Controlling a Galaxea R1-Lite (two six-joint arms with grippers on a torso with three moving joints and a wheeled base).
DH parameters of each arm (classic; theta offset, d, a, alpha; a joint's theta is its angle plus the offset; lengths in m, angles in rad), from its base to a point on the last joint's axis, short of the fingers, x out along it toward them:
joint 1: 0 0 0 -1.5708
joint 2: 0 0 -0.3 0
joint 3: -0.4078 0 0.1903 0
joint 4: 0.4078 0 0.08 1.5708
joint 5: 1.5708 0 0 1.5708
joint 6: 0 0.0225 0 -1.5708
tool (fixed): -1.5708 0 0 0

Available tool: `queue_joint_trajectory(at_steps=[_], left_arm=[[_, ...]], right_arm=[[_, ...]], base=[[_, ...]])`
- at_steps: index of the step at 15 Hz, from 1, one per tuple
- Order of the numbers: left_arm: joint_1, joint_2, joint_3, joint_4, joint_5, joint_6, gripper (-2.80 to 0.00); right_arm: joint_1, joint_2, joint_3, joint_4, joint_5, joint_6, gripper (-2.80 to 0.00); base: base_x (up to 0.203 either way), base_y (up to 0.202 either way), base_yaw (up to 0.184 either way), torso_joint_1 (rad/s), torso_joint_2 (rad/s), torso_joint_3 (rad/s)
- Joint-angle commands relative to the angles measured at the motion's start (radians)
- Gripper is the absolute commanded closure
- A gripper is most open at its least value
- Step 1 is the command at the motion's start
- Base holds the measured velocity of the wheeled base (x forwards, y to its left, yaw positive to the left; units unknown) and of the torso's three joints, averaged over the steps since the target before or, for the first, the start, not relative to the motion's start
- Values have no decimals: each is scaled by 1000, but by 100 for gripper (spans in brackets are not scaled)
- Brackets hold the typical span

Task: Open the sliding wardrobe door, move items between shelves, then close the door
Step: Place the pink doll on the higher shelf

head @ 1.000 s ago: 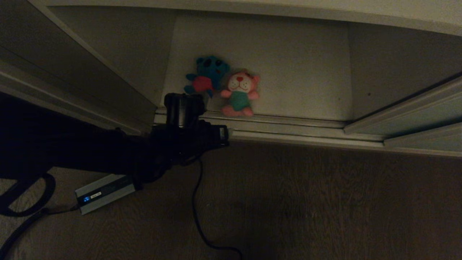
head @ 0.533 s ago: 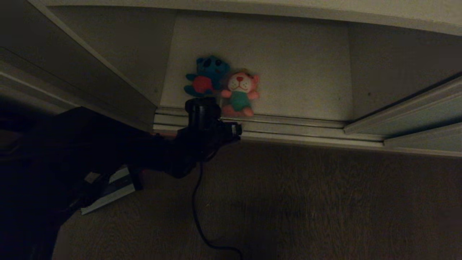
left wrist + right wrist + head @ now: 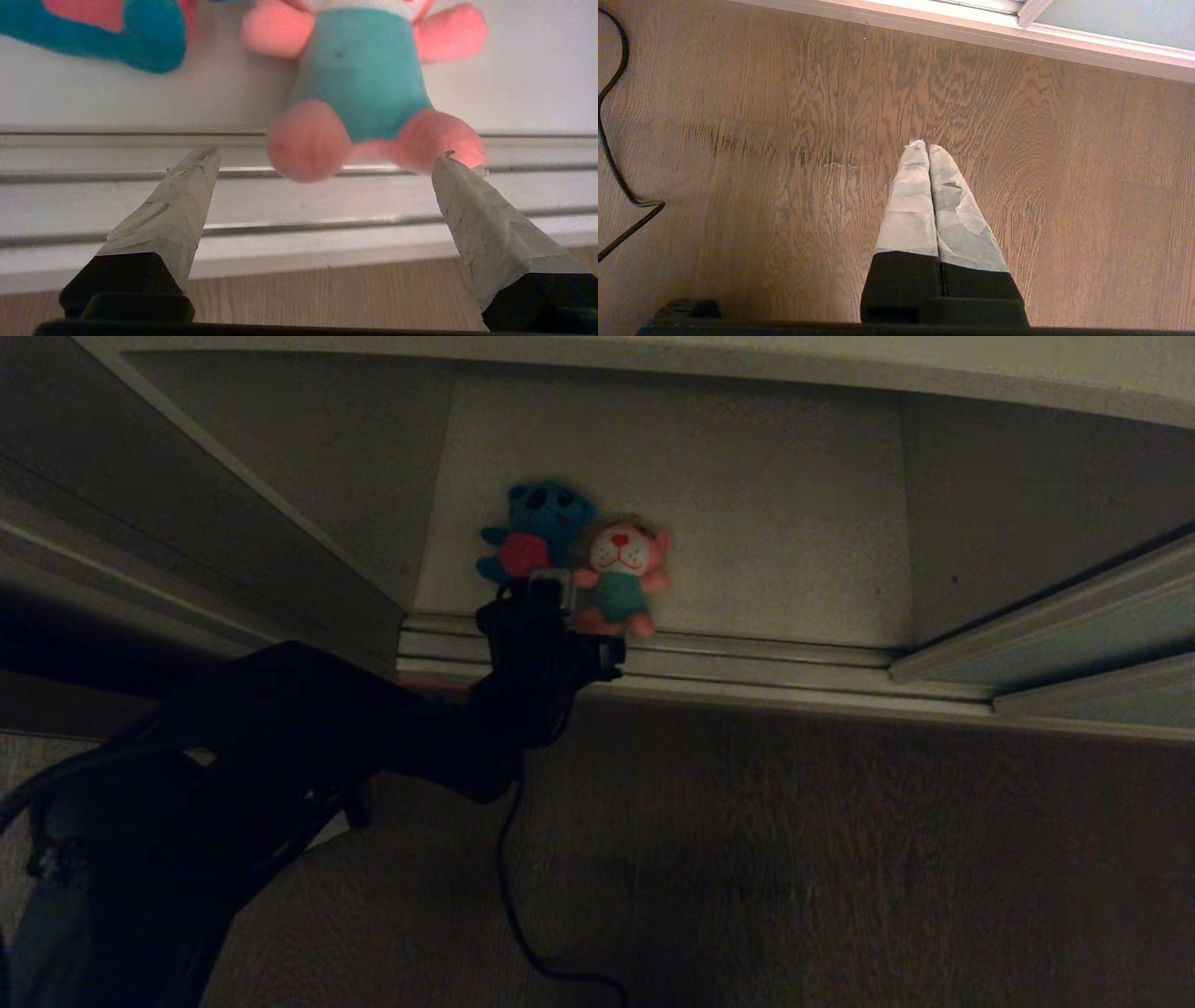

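Observation:
Two plush items lie side by side on the off-white bottom shelf (image 3: 775, 523), close to its front edge: a teal one with a red belly (image 3: 537, 537) and a pink one with a teal belly (image 3: 621, 579). My left gripper (image 3: 551, 590) reaches over the floor track just in front of them. In the left wrist view the left gripper (image 3: 324, 157) is open and empty. The pink plush (image 3: 364, 79) has its feet just beyond the fingertips, and the teal plush (image 3: 117, 32) lies off to one side. The sliding wardrobe door (image 3: 1074, 625) is pushed to the right. My right gripper (image 3: 927, 147) hangs shut over the wood floor.
A ribbed metal floor track (image 3: 747, 663) runs along the wardrobe's front, between the wood floor (image 3: 840, 859) and the shelf. A black cable (image 3: 509, 887) trails across the floor below my left arm. A wardrobe side panel (image 3: 280, 476) rises at the left.
My left arm has pushed forward and to the right, bringing the gripper from the track's left end up to the plush toys. It now covers the silver box on the floor.

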Motion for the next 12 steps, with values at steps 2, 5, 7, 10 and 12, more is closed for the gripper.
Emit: queue_joint_trajectory(at_steps=[2,5,7,10,12], left_arm=[[3,46,-19,-19,0,-4,-280],[3,90,-24,-66,-5,-13,-280],[3,106,-48,-91,-6,-13,-280],[7,128,-87,-123,-4,-2,0],[17,155,-144,-123,-5,4,0]], right_arm=[[0,1,3,0,0,-1,0],[0,1,3,0,0,-1,0],[0,1,3,0,0,-1,0],[0,1,3,0,0,-1,0],[0,1,3,0,0,-1,0]], base=[[0,0,0,0,0,0],[0,0,0,0,0,0],[0,0,0,0,0,0],[0,0,0,0,0,0],[0,0,0,0,0,0]])
